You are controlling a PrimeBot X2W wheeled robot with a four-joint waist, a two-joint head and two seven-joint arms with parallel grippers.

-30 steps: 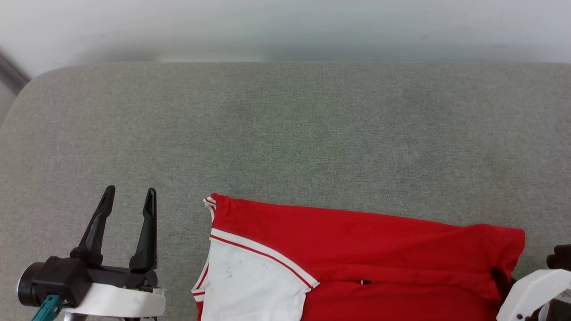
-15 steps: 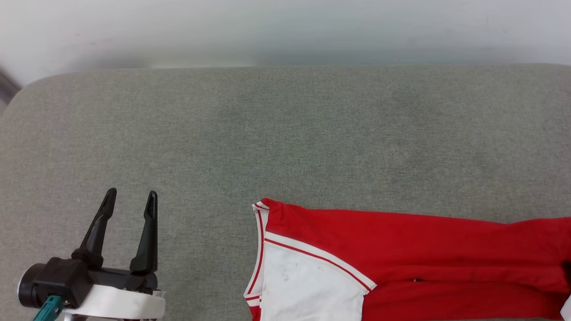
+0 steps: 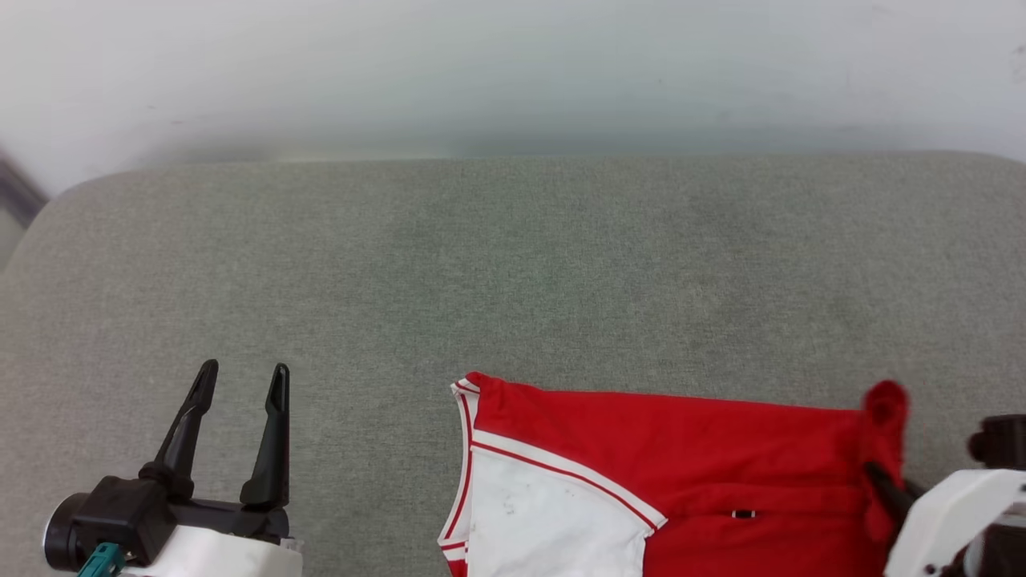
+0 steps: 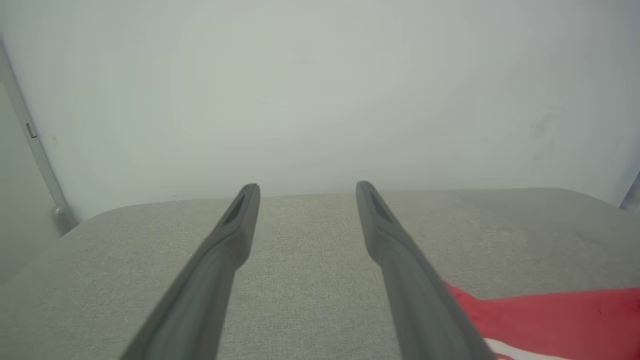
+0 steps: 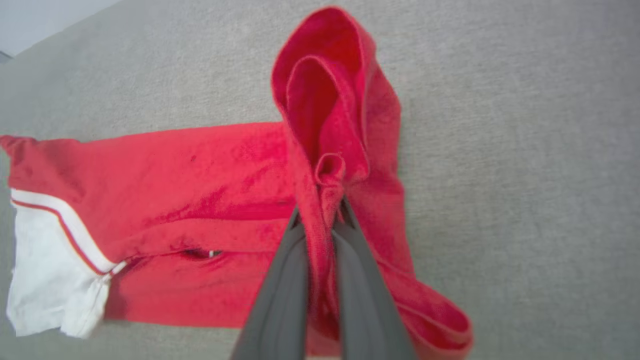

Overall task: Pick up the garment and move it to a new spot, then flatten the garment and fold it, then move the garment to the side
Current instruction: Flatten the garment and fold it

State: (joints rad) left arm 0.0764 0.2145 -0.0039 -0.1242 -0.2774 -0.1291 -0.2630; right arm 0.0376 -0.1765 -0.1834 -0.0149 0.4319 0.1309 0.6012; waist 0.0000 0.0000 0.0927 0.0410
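Red garment (image 3: 681, 449), bunched end pinched in right claw (image 5: 320, 210); left claw (image 3: 244, 367) wide, well apart.

No text, number or brand can be read anywhere. A tiny dark-and-white tag (image 3: 743, 514) is seen in a fold of the red garment (image 3: 681, 433), but it is too small for lettering to be made out.

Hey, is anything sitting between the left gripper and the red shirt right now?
Nothing visible does. Only bare grey cushion lies between the open left gripper and the near edge of the garment. The right gripper is shut on a bunched red fold of the garment.
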